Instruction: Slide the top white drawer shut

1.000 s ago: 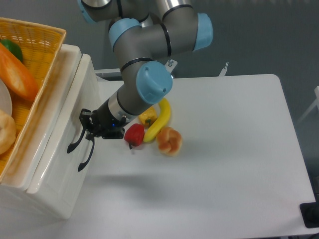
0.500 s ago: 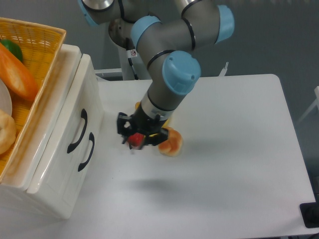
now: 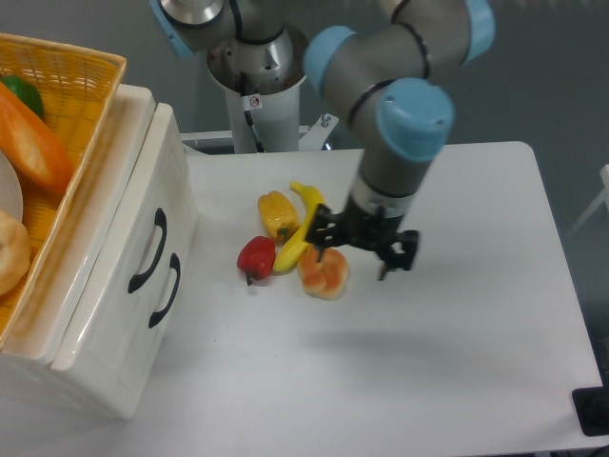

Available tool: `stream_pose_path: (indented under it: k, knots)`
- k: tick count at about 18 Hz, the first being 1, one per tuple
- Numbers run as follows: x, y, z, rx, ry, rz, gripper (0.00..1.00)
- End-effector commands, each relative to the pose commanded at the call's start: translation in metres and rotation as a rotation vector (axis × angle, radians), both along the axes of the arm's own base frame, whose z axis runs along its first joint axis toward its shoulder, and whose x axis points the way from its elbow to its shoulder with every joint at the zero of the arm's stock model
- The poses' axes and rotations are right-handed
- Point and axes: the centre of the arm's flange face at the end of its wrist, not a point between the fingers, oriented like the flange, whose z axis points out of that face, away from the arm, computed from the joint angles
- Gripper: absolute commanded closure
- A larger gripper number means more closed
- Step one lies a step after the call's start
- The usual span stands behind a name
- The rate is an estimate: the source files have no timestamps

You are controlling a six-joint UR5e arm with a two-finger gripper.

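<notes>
Up at the left, a yellow wicker basket [image 3: 81, 71] sits on the white cabinet [image 3: 67, 376] and holds an orange carrot-like piece [image 3: 33, 138], something green [image 3: 24, 93] at its far edge, a pale bun [image 3: 9, 252] and part of a white plate [image 3: 8, 195]. Below it, the top drawer [image 3: 143, 171] lies nearly flush with the lower front [image 3: 128, 333], each with a black arched handle; whether it is fully shut I cannot tell. On the tabletop [image 3: 447, 362] lie a red pepper [image 3: 256, 257], a yellow pepper [image 3: 277, 212], a banana [image 3: 302, 233] and a bread roll [image 3: 324, 271], clustered and touching or nearly so. The pincer [image 3: 364, 255] hangs over the tabletop just right of the roll, well apart from the drawer, its fingers spread apart and clamped on nothing. A second ago it was at the drawer's handle at the left; half a second ago it was over the red pepper; now the arm has swung right, past the food. The drawer front, basket and food lie as they did before.
</notes>
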Motion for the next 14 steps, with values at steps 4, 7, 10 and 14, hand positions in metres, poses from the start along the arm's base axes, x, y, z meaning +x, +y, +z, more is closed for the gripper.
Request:
stream_pose_path:
  k: [4,7,10,14]
  knots:
    - [-0.061,-0.039,-0.016,-0.013,0.072,-0.108,0.00]
    - [-0.085,-0.056,-0.027,-0.110,0.114,-0.259,0.00]
    - [-0.100,-0.064,-0.046,-0.140,0.135,-0.328,0.00]
    - [-0.109,-0.071,-0.080,-0.177,0.106,-0.473,0.00]
